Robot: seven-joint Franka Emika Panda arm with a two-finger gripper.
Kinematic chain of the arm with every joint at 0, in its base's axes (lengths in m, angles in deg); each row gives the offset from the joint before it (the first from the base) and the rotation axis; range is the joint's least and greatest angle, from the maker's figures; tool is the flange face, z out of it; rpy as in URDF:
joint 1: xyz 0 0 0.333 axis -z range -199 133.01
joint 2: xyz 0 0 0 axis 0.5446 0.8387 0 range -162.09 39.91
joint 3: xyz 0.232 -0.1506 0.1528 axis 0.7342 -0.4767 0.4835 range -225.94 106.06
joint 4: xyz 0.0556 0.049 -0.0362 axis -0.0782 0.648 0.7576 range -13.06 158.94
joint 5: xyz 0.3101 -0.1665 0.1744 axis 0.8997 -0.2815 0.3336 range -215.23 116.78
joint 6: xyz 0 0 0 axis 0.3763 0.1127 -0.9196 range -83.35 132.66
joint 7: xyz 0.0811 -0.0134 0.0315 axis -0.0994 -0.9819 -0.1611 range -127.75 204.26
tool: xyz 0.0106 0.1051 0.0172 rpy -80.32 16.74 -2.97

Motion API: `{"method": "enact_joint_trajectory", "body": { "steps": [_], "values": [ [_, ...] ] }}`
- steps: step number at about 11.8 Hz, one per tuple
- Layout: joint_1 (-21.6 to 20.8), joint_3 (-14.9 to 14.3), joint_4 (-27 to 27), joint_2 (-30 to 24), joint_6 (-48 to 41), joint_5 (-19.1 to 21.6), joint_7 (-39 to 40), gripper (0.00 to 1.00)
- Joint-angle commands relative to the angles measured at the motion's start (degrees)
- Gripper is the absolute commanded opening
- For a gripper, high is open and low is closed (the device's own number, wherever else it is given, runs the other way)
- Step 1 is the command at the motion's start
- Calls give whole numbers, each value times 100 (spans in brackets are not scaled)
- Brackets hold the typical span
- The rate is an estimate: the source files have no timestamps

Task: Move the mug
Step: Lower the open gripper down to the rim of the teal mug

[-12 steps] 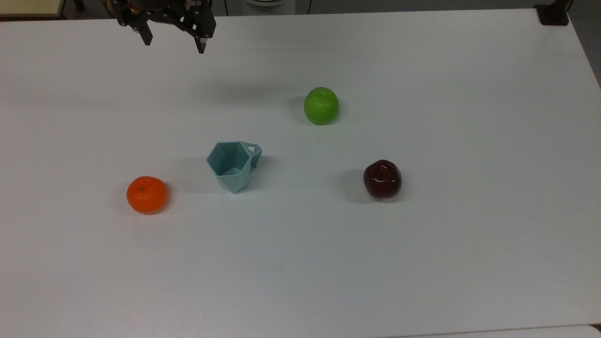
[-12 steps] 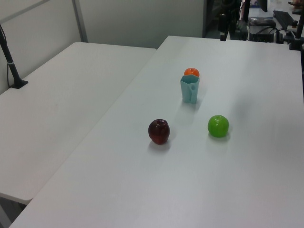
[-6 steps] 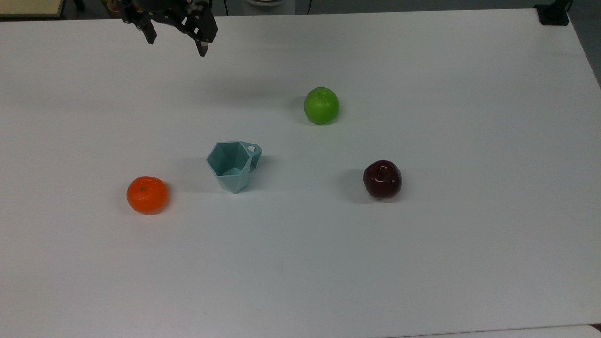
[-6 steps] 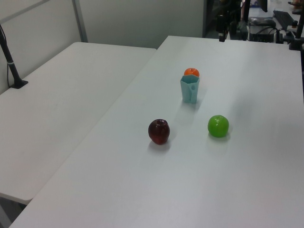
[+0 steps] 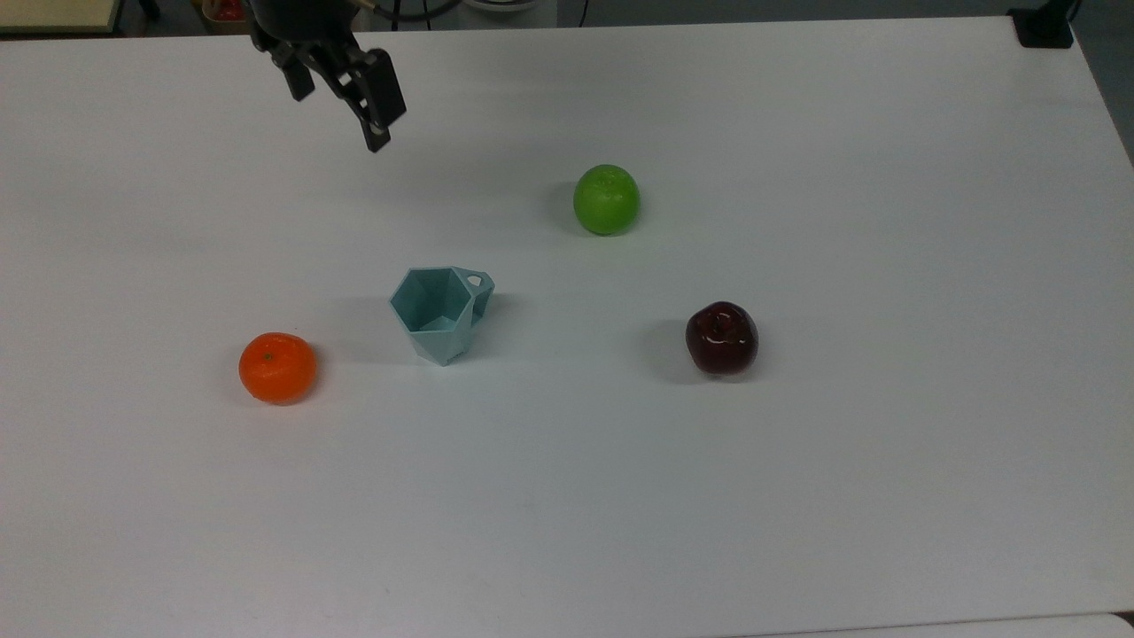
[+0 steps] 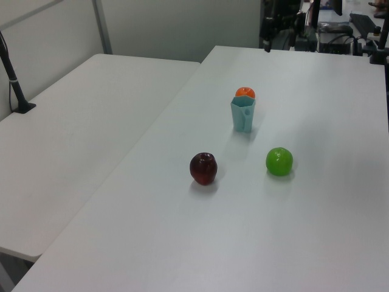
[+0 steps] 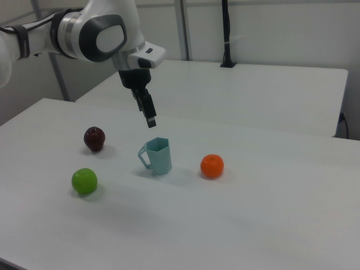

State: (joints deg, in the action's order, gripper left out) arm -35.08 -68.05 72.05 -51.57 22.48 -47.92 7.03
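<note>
The pale teal faceted mug (image 5: 440, 315) (image 6: 243, 114) (image 7: 159, 156) stands upright on the white table (image 5: 797, 496), its small handle (image 5: 479, 283) pointing to the top view's upper right. My gripper (image 5: 337, 119) (image 7: 149, 115) hangs in the air near the table's far edge, well up and to the left of the mug in the top view. It is open, with nothing between its black fingers. In the right view it hovers above and slightly behind the mug without touching it.
An orange (image 5: 277, 367) (image 7: 212, 166) lies to the top view's left of the mug. A green apple (image 5: 606, 199) (image 7: 84, 181) and a dark red apple (image 5: 721, 338) (image 7: 94, 138) lie to its right. A second white table (image 6: 79, 121) adjoins.
The gripper has turned about its axis and come down a little toward the mug in the top view. Mug and fruits have not moved.
</note>
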Motion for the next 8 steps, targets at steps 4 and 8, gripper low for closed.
{"method": "enact_joint_trajectory", "body": {
  "steps": [4, 8],
  "values": [
    [-880, -15, 721, 445, 1583, -121, -1701, 100],
    [-1276, -24, 775, 1015, 2112, -857, -2544, 100]
  ]
}}
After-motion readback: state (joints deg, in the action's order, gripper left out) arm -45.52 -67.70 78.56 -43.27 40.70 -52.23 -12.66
